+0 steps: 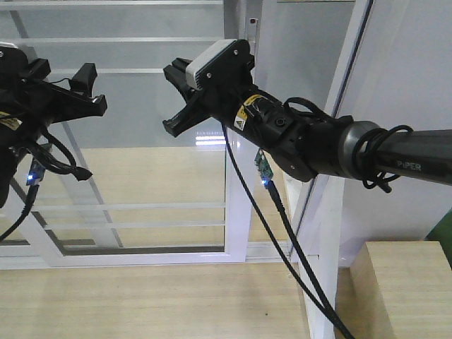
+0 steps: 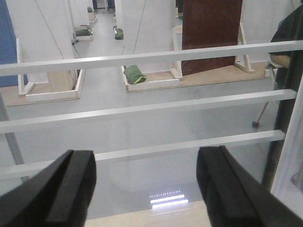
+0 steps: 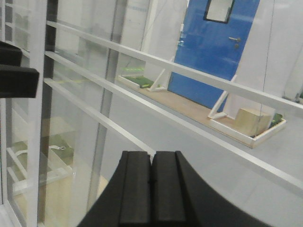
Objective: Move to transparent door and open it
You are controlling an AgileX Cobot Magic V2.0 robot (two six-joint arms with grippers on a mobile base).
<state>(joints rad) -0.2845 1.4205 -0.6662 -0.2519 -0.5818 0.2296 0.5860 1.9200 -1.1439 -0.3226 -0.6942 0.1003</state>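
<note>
The transparent door (image 1: 141,70) is a glass panel with thin horizontal white bars and a white stile (image 1: 236,205), straight ahead in the front view. The top of a grey pull handle shows on the stile, behind my right gripper. My left gripper (image 1: 95,92) hangs at the left in front of the glass, open and empty. In the left wrist view (image 2: 147,189) its fingers (image 2: 66,189) stand wide apart, facing the door's bars (image 2: 142,109). My right gripper (image 1: 168,127) is in the middle, left of the stile, shut on nothing. In the right wrist view (image 3: 152,189) its pads (image 3: 135,189) touch, close to the glass bars (image 3: 94,113).
A white frame and wall (image 1: 332,141) stand right of the stile. A light wooden box (image 1: 402,282) sits at the bottom right. Black cables (image 1: 282,233) hang from the right arm. Beyond the glass are a blue door (image 3: 213,47) and a brown panel (image 2: 210,33).
</note>
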